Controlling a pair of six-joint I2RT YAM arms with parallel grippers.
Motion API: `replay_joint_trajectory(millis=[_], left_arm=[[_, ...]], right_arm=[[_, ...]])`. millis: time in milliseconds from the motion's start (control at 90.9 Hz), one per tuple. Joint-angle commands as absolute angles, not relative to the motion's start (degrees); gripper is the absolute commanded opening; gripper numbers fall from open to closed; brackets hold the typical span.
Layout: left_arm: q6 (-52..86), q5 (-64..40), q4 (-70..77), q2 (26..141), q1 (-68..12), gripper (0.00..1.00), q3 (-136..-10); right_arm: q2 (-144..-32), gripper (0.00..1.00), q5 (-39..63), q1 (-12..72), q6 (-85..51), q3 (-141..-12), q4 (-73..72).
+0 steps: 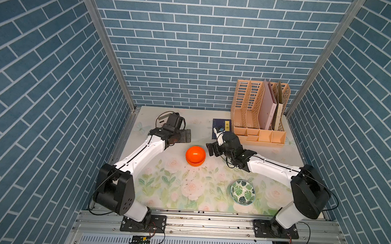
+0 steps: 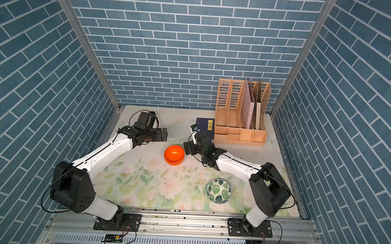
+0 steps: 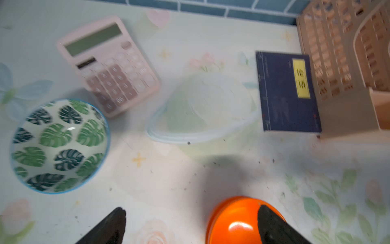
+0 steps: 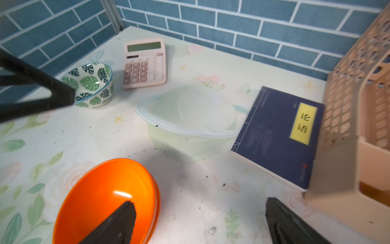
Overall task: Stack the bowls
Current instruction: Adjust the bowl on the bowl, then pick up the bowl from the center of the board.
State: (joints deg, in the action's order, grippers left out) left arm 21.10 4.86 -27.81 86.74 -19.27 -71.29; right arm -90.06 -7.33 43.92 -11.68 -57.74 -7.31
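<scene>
Both my pincers are wide and empty, flanking the orange stack.

My left pincer (image 1: pixel 188 136) hangs above and left of centre in both top views, jaws spread wide with nothing between them. My right pincer (image 1: pixel 210 150) faces it from just right of centre, jaws equally wide and empty. Between them and slightly lower, the two orange bowls (image 1: pixel 195 156) sit nested one in the other near the middle of the table (image 1: pixel 163 194), close to both pincers. One leaf bowl (image 1: pixel 242 192) stands alone at the lower right, well apart from the stack. A second leaf bowl (image 3: pixel 60 145) shows only in my wrist views, upright just beside a pink calculator (image 3: pixel 109 65). A blue book (image 1: pixel 220 125) lies by the rack (image 1: pixel 259 112) at the upper right.
</scene>
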Motion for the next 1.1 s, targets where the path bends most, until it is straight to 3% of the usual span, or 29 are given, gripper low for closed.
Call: replay_joint_trajectory(millis=[0,231,528,748,1089], left_arm=[[22.93,11.86,-29.68,87.22,-15.40,1.00,-73.48],[22.34,16.57,-26.70,82.38,-15.83,1.00,-70.27],[19.40,30.70,-25.77,83.13,-25.61,1.00,-70.68],[20.31,28.74,-28.69,86.80,-26.15,1.00,-72.85],[18.74,25.44,-25.94,86.46,-26.76,1.00,-72.04]], right_arm=[[-85.44,1.00,-6.45,39.99,-11.76,-59.98,1.58],[-75.10,0.97,-11.46,35.36,-24.88,-53.42,20.69],[-66.05,0.91,-8.53,36.23,-43.96,-46.49,37.25],[-63.90,0.91,-8.63,41.98,-54.57,-44.35,49.54],[-62.40,0.90,-6.11,42.53,-62.37,-40.65,51.80]])
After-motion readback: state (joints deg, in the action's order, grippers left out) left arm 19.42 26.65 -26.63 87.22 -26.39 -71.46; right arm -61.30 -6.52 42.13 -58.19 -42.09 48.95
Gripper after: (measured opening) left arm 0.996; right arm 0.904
